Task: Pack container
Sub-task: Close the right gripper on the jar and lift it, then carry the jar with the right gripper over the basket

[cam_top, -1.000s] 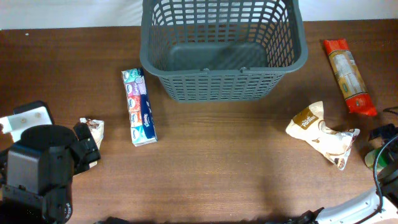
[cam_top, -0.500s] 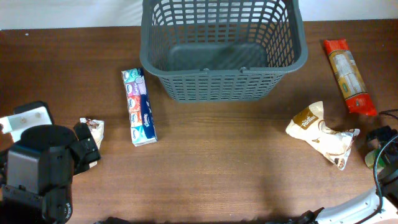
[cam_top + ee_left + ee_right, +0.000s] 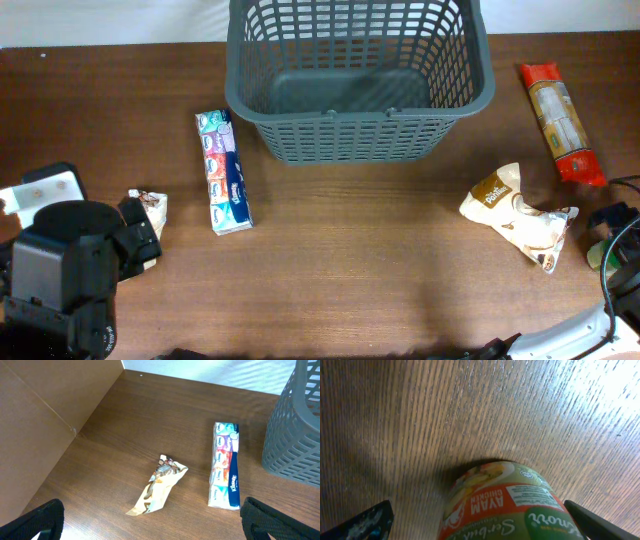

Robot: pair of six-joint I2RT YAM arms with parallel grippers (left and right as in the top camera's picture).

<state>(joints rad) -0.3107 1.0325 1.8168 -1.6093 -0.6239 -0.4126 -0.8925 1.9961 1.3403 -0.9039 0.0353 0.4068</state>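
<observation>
Leftmost, the left gripper gapes above a crinkled wrapper and a flat tissue pack. The lattice-walled grey plastic basket sits mid-table, far side. The right gripper, spread, straddles a round, glossy-labelled tub.

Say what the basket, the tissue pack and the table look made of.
Basket: moulded plastic, matte dark grey; even lattice slots, solid rim.
Tissue pack: printed wrap, likely thin plastic film; slight sheen.
Table: brown wood or wood-look laminate, satin finish; the grain shows, but I cannot tell which.
</observation>
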